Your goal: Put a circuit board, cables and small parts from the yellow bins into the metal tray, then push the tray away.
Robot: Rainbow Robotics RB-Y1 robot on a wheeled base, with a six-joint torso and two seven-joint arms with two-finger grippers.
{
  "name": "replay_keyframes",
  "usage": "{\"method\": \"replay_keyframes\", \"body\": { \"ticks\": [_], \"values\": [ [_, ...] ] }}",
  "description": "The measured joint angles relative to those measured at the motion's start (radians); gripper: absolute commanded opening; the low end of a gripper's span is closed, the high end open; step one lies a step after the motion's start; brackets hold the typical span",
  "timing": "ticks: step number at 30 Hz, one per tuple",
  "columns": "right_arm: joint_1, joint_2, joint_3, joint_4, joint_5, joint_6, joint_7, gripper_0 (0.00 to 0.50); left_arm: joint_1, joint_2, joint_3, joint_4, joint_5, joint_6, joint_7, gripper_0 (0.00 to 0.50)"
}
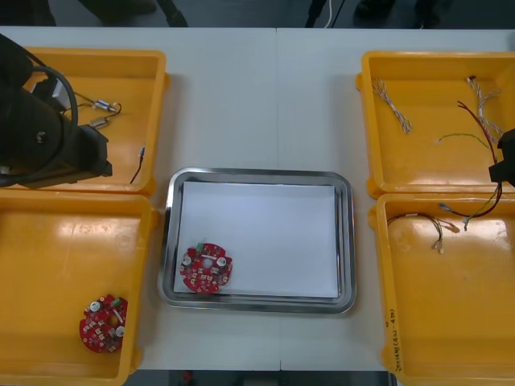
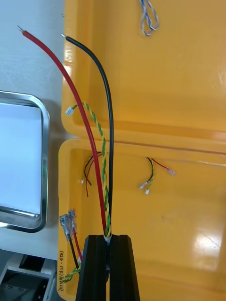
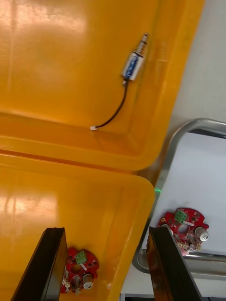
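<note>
Bright overhead light, glare on yellow bins [image 1: 64, 249]

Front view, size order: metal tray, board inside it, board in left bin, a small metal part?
1. Metal tray
2. Tray board and bin board: look alike, not ranked
3. Small metal part
Right pincer, over a right bin, grips cables.

Round red circuit board [image 1: 206, 268] flat in metal tray [image 1: 261, 173], near-left corner; red, black, green-yellow cables [image 2: 107, 221] clamped in right jaws.
</note>
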Motion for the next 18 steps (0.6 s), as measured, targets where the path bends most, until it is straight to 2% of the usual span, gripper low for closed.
{"method": "replay_keyframes", "body": {
  "ticks": [5, 10, 13, 18],
  "values": [
    [-0.061, 0.0, 0.07, 0.004, 0.0, 0.0, 0.093, 0.0, 0.044, 0.013, 0.072, 0.05, 0.0, 0.0, -0.052, 0.5],
    [-0.096, 0.0, 0.145, 0.001, 0.002, 0.0, 0.227, 0.0, 0.085, 0.027, 0.137, 0.077, -0.005, 0.001, -0.221, 0.5],
    [-0.118, 0.0, 0.199, -0.013, 0.025, 0.0, 0.258, 0.0, 0.09, 0.028, 0.16, 0.108, -0.013, 0.001, -0.317, 0.5],
    [-0.17, 0.006, 0.308, -0.064, 0.07, 0.0, 0.382, 0.0, 0.09, 0.028, 0.168, 0.158, -0.028, -0.022, -0.349, 0.5]
  ]
}}
